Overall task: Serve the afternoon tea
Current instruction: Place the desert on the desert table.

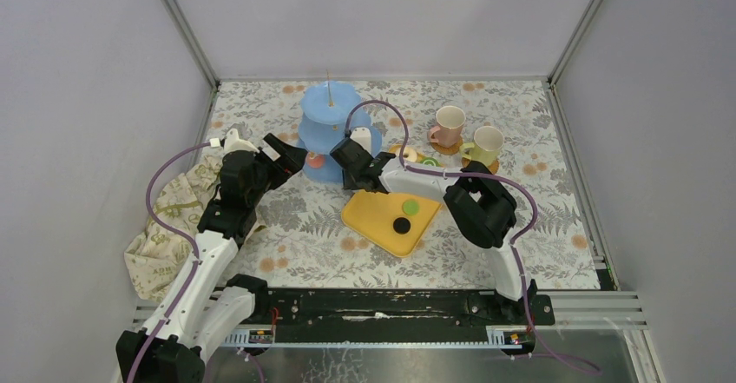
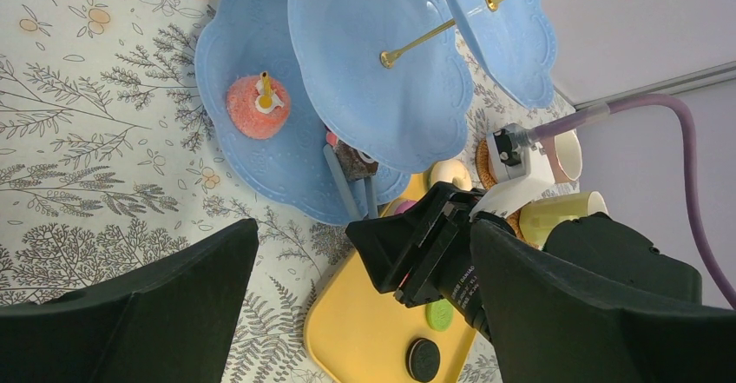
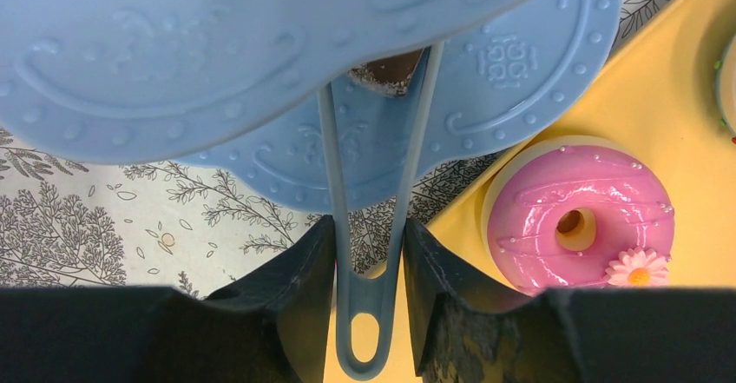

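Blue tongs (image 3: 329, 157), clasped in the right gripper (image 3: 369, 227), flanked a brown pastry (image 3: 386, 72) on the bottom tier of the stand (image 3: 174, 53); the left gripper (image 2: 363, 227) hung wide open nearby.

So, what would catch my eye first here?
The light-blue three-tier stand at the back of the flowery table, with an orange pastry on its bottom plate. The right hand grips blue tongs that reach to a brown pastry on that plate. Close by, a pink doughnut sits on the yellow tray.
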`<state>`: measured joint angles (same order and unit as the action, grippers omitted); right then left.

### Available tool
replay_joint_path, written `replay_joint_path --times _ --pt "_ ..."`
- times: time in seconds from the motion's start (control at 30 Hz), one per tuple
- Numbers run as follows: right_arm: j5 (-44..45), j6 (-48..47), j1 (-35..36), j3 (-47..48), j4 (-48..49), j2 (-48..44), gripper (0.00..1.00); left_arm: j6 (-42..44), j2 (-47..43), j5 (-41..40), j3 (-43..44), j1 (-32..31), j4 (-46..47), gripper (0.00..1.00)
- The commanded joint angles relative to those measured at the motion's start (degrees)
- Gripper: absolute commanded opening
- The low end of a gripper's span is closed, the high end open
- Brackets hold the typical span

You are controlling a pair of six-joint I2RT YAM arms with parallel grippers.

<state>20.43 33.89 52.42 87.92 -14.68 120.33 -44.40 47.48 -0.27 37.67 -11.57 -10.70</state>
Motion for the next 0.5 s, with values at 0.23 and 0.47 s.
replay_joint_path --times 0.23,0.47 --pt "0.5 -0.3 -0.4 0.8 0.2 -1.4 0.41 -0.1 -0.7 -0.3 -0.5 -0.1 2.7 1.0" --pt "0.6 0.2 -0.3 0.2 -0.1 -1.8 0.42 -0.1 -0.5 -0.3 -0.3 -0.1 2.7 1.0"
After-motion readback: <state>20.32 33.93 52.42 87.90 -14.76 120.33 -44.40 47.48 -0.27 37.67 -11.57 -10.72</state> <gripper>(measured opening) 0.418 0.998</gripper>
